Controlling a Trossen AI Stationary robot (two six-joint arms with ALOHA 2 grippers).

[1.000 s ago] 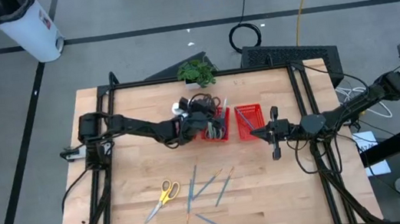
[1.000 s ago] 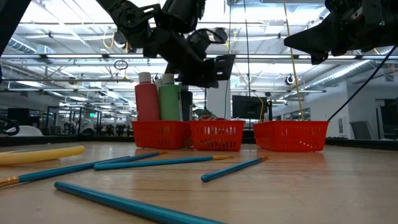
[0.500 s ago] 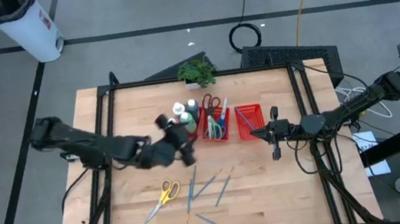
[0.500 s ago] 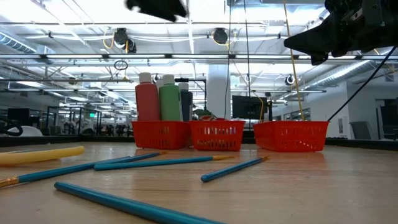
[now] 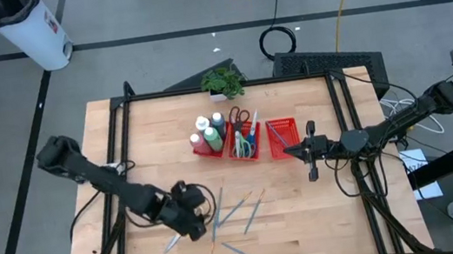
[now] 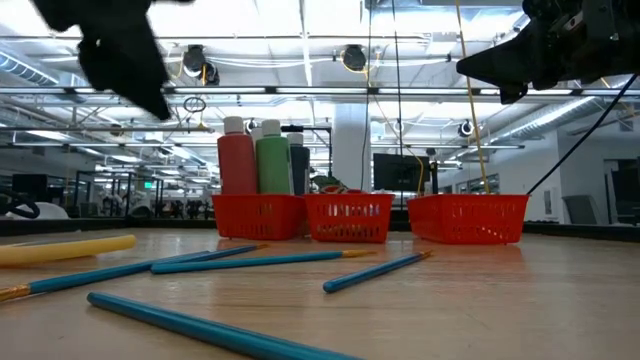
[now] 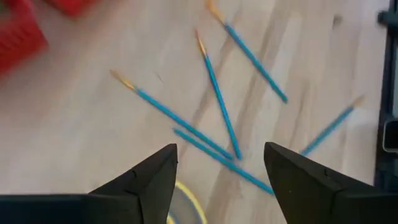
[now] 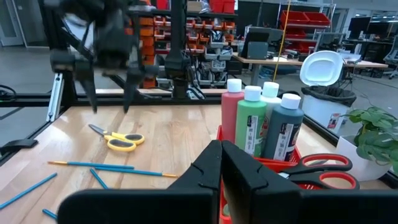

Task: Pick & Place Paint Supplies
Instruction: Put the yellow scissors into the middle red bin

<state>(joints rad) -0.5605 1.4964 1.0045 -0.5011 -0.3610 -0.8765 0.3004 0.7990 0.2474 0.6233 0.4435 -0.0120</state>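
Four bottles [image 5: 208, 129] stand in the left part of the red tray [image 5: 248, 153] in the high view; scissors [image 5: 242, 134] fill the middle part, and the right part seems to hold only thin brushes, hard to tell. The left gripper [image 5: 195, 221] hangs low over the yellow-handled scissors [image 5: 171, 242] at the near side of the counter [image 5: 326, 219], mostly covering them, with loose brushes [image 5: 231, 214] just beside. The right gripper [image 5: 307, 147] waits by the tray's right end.

Low view: the red and green bottles [image 6: 255, 158] rise above the tray's mesh wall [image 6: 260, 216]; brushes [image 6: 240, 260] lie scattered across the counter in front, and the left arm is a dark blur overhead.

Left wrist view: the jaws stand apart and empty, brushes [image 7: 217, 102] fanned beyond them, and a yellow handle loop [image 7: 186, 205] shows between the fingers [image 7: 149, 180]. To grasp well, I judge the gripper should descend straight, straddle the handles or the pivot, and keep clear of the nearest brush.

Right wrist view: the right jaws are closed on nothing; bottles [image 8: 261, 127] fill the tray part ahead, red scissor handles [image 8: 323, 165] lie beside, and the yellow scissors [image 8: 118, 140] rest under the far gripper [image 8: 109, 81].
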